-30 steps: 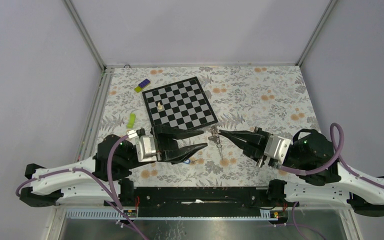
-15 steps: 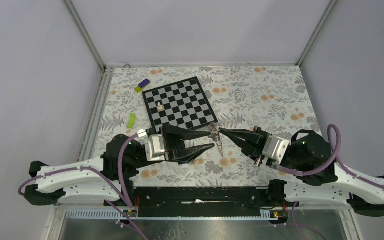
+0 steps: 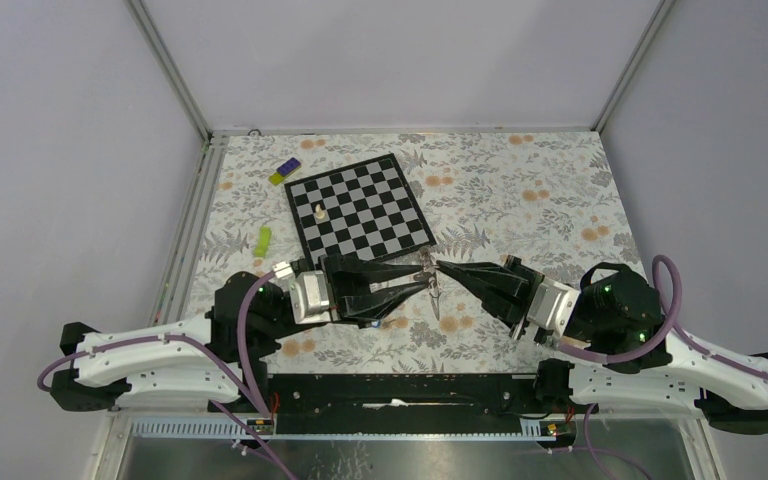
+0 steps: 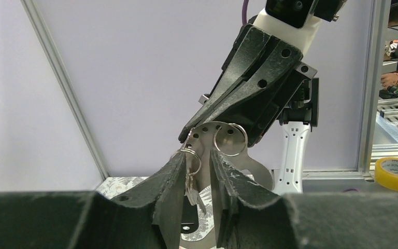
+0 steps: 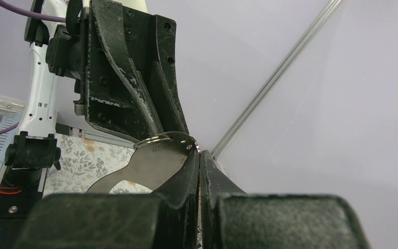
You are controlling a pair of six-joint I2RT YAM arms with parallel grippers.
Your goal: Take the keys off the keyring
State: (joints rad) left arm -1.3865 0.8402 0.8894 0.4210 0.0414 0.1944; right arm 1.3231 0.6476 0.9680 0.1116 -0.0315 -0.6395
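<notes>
The keys (image 4: 192,184) hang on the keyring (image 4: 199,165), none off: right fingers (image 5: 179,184) pinch its metal plate (image 5: 150,162), left fingers (image 4: 170,188) spread around them.

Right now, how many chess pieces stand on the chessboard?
1: a white chess piece near the left edge of the chessboard. The board's near edge is partly covered, so another might be hidden.

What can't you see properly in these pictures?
Top view: the keys are too tiny to count.
Left wrist view: they overlap and are partly hidden by the left gripper.
Right wrist view: the keys are hidden behind the flat metal plate pinched by the right gripper.
</notes>
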